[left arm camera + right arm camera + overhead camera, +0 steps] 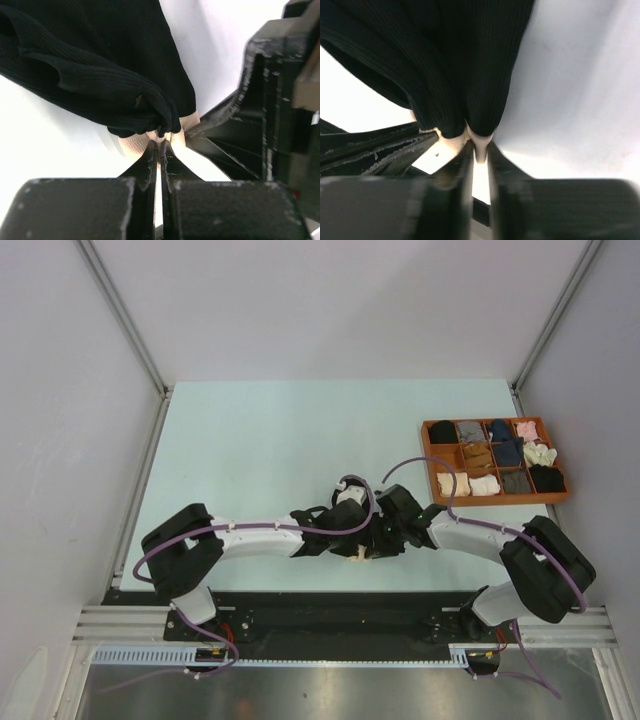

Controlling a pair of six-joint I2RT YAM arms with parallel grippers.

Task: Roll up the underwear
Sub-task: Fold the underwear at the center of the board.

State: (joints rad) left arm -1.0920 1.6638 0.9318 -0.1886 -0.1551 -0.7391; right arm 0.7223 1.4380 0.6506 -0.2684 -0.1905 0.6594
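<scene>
Left wrist view: left gripper (160,146) has its jaws pressed together, pinching the pale beige waistband (131,146) of the black underwear (115,75). The ribbed black cloth bunches at the fingertips and spreads away toward 10 to 12 o'clock. A black finger of the other arm comes in from 3 o'clock and touches the same beige edge.

Right wrist view: right gripper (480,149) shows a narrow slit between its fingers. The beige band sits in that slit at the tips, with black folds hanging off at 11 and 12 o'clock. I cannot tell whether the tips press on the cloth or only flank it.

Top view: both arms reach inward and meet at about 6 o'clock on the table (270,440), close to the near edge. The garment is mostly hidden under the two wrists there; only a pale scrap shows below them. I cannot tell from this view how far it is rolled.

At 3 o'clock on the table sits an orange compartment tray (500,500). Its cells hold small fabric bundles (483,485) in black, grey, navy, brown, pink and cream, well apart from the grippers.
</scene>
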